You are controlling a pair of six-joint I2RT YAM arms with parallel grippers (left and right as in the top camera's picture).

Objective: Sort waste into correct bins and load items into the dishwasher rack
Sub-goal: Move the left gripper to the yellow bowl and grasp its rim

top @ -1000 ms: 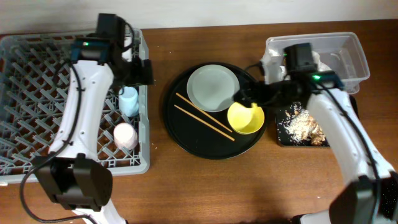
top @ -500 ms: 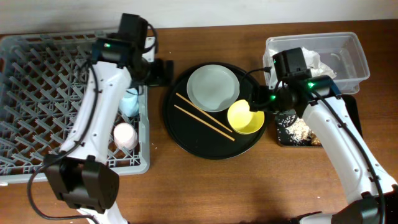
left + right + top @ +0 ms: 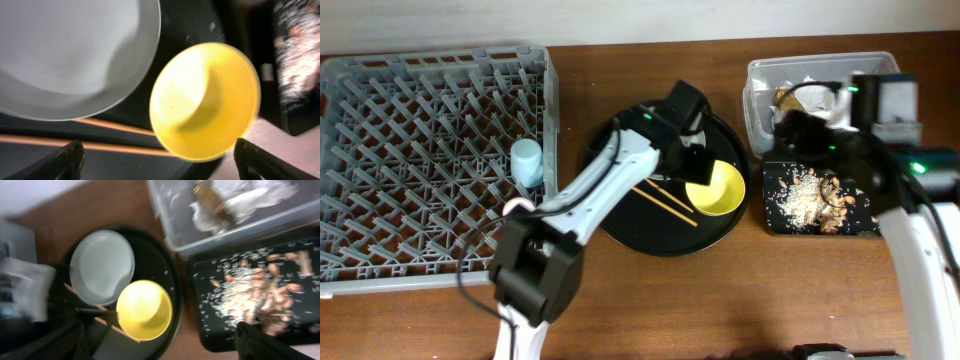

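My left gripper (image 3: pixel 698 162) is open and empty over the round black tray, just above the yellow bowl (image 3: pixel 717 189). In the left wrist view the bowl (image 3: pixel 205 100) lies between the spread fingers (image 3: pixel 162 165), with the grey-green plate (image 3: pixel 65 50) and chopsticks (image 3: pixel 100 125) beside it. My right gripper (image 3: pixel 788 135) is open and empty, high over the gap between the clear tub (image 3: pixel 895 85) and the shallow black tray (image 3: pixel 775 222). The tub holds the white napkin (image 3: pixel 250 200) and brown wrapper (image 3: pixel 207 197). Food scraps (image 3: pixel 815 195) lie on the black tray. The blue cup (image 3: pixel 527 160) and pink cup (image 3: pixel 515 207) are in the rack (image 3: pixel 410 150).
The large round black tray (image 3: pixel 620 225) sits between the rack and the bins and carries the plate (image 3: pixel 102 265), bowl and chopsticks (image 3: pixel 665 200). My left arm hides the plate in the overhead view. Bare brown table lies in front.
My left arm swung right from the rack to over the round tray, above the yellow bowl. My right arm drew back to the right, away from the bowl, over the bins.
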